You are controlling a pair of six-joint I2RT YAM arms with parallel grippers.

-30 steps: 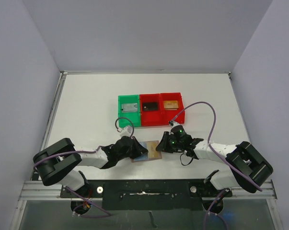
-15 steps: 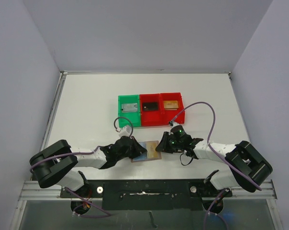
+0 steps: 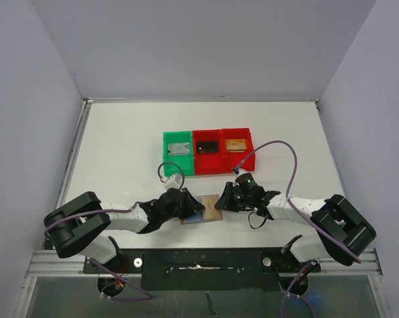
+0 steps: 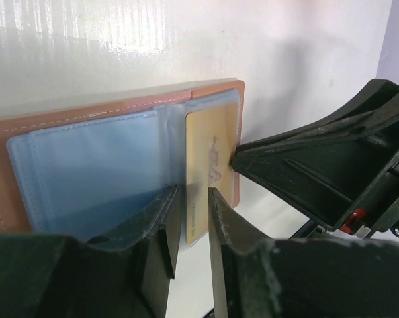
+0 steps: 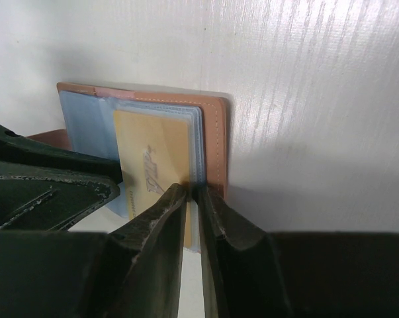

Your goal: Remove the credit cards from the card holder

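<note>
The card holder (image 3: 210,199) lies open on the white table between my two grippers, brown outside (image 4: 87,114) with light-blue clear sleeves. A pale gold card (image 4: 210,165) sits in its right-hand sleeve, its left edge free. My left gripper (image 4: 192,193) stands over that edge with its jaws a narrow gap apart, and the card shows through the gap. My right gripper (image 5: 192,189) is shut on the edge of the clear sleeves, next to the card (image 5: 153,149) and the brown cover (image 5: 216,136). From above, the left gripper (image 3: 194,211) and right gripper (image 3: 221,201) face each other across the holder.
Three joined bins stand behind the holder: a green bin (image 3: 166,151) holding a grey card, a red bin (image 3: 198,159) holding a dark card, and another red bin (image 3: 251,152) holding an orange-gold card. A purple cable (image 3: 288,156) loops over the right arm.
The left gripper's jaws were pressed together and now stand slightly apart. Both arms and the card holder have hardly moved.
</note>
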